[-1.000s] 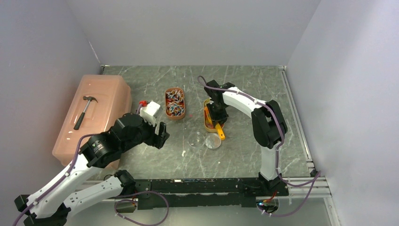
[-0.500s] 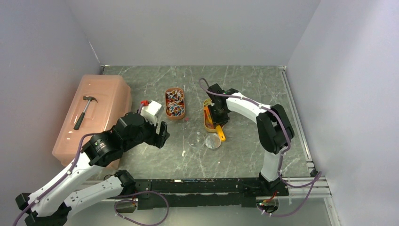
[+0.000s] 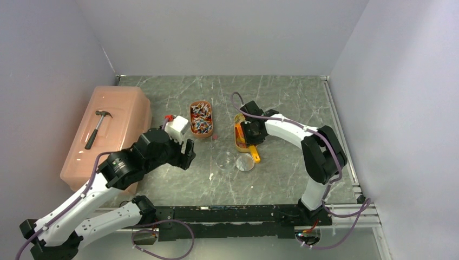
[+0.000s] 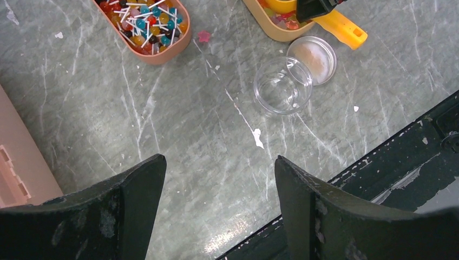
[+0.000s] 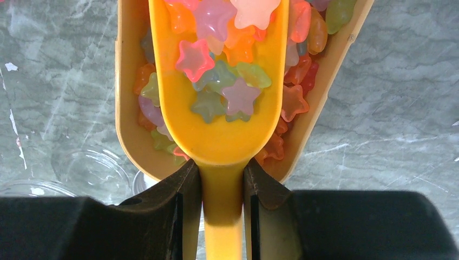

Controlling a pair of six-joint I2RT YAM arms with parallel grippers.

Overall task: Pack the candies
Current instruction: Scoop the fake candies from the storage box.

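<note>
From above, the right gripper (image 3: 252,134) sits low over the right-hand oval tray (image 3: 235,138). The handle of the yellow scoop (image 3: 253,154) pokes out toward the clear jar (image 3: 225,160) and its lid (image 3: 246,162), both just beside the tray's near end. The left gripper (image 3: 188,153) hangs apart over the table, near a second tray (image 3: 201,136) heaped with candies (image 3: 201,116). A pink storage box (image 3: 116,108) with a hammer (image 3: 97,128) on top stands far left. The left wrist view shows that pincer spread wide and holding nothing. The jar is empty with its lid off, the stick candies lie in their tray, and one stray pink star (image 4: 203,36) lies on the table. In the right wrist view the fingers (image 5: 184,195) are pressed onto the scoop's handle. Its bowl carries a small load of star candies (image 5: 216,70) and lies inside the tray among more stars. The packing looks barely begun: one scoopful is gathered and nothing is in the jar yet. Carrying, tipping, further scoops and probably the lid all remain.
</note>
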